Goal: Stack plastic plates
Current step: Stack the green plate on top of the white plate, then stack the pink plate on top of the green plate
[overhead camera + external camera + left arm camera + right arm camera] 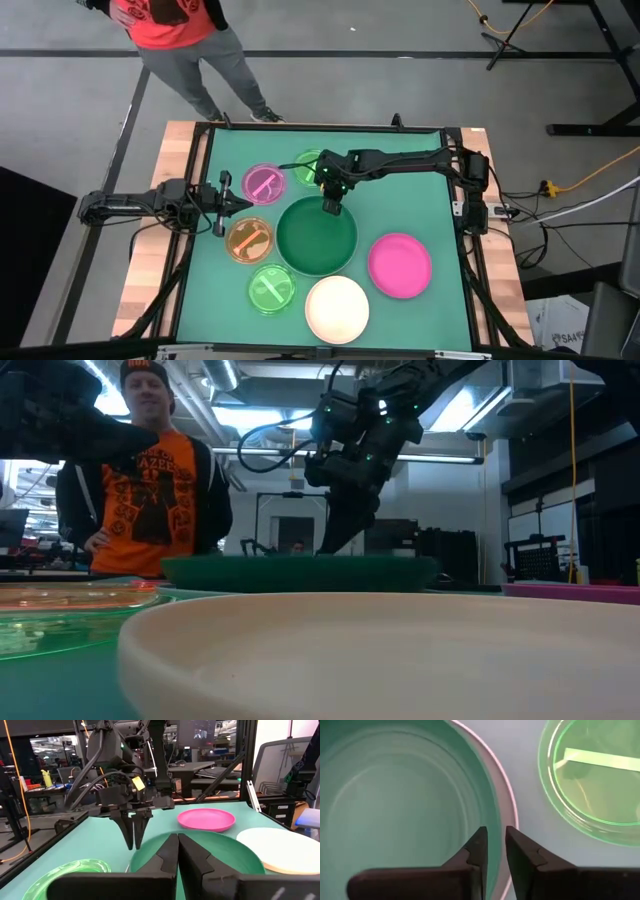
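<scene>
Cream plate (400,650) fills the low view's foreground, with the dark green plate (316,236) behind it at the table's middle. My right gripper (494,852) hangs over the green plate's far rim, fingers narrowly parted, gripping nothing. My left gripper (228,203) waits between the translucent pink plate (263,184) and orange plate (249,240), fingers nearly closed, empty.

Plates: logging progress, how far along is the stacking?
Barely begun: the dark green plate seems nested on a pale plate. The right claw is at its rim; the left claw waits nearby. The cream plate, hot pink plate, translucent pink plate, orange plate and two lime plates lie separate.
</scene>
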Available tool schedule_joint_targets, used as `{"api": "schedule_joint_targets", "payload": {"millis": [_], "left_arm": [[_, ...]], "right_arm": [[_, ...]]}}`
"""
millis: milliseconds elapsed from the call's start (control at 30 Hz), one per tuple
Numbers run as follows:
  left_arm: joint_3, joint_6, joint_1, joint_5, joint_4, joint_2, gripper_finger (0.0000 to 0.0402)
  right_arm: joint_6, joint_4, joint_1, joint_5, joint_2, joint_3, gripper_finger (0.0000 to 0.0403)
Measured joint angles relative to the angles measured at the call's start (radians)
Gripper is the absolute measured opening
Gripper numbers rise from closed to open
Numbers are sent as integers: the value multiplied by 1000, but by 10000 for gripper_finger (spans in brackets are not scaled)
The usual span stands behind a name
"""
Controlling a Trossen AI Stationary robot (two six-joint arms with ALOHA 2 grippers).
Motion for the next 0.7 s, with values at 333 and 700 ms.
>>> {"api": "schedule_joint_targets", "payload": {"millis": [333, 700], "left_arm": [[0, 0, 0, 0, 0, 0, 4], [0, 1, 0, 0, 0, 0, 4]], "right_arm": [[1, -2, 0, 15, 0, 0, 67], [-25, -194, 0, -19, -9, 104, 67]]}}
